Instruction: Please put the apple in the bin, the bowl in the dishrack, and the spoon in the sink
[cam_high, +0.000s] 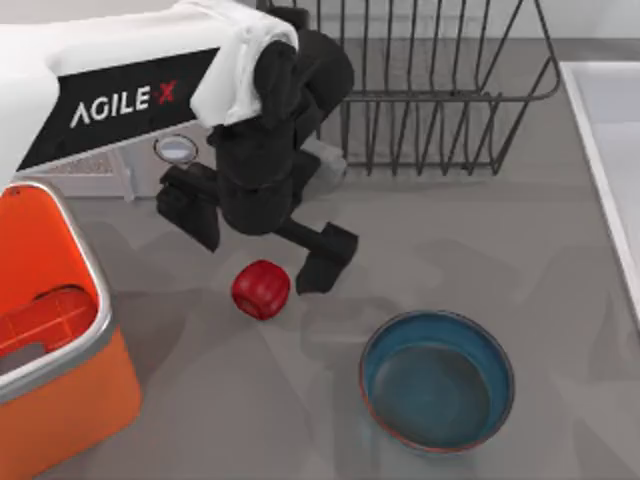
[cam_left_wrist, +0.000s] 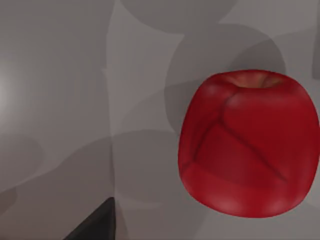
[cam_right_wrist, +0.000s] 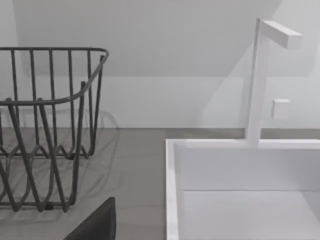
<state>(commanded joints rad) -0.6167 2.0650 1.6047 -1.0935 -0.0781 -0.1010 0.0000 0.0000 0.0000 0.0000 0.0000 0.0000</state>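
The red apple (cam_high: 261, 289) lies on the grey table left of centre, and looms close in the left wrist view as the apple (cam_left_wrist: 250, 150). My left gripper (cam_high: 260, 256) hangs open just above it, one dark finger on each side, not touching it. The blue-teal bowl (cam_high: 437, 380) stands upright and holds nothing, near the front, right of the apple. At the table's left edge is the orange bin (cam_high: 95, 300). The dishrack (cam_high: 440, 90) is at the back and the white sink (cam_high: 610, 130) at the right edge. The spoon is out of view.
A white appliance with a round knob (cam_high: 175, 150) sits at the back left, under my left arm. The right wrist view faces the dishrack (cam_right_wrist: 50, 125), the sink (cam_right_wrist: 240, 195) and its white tap (cam_right_wrist: 260, 75), with a dark corner of my right gripper (cam_right_wrist: 97, 222) showing.
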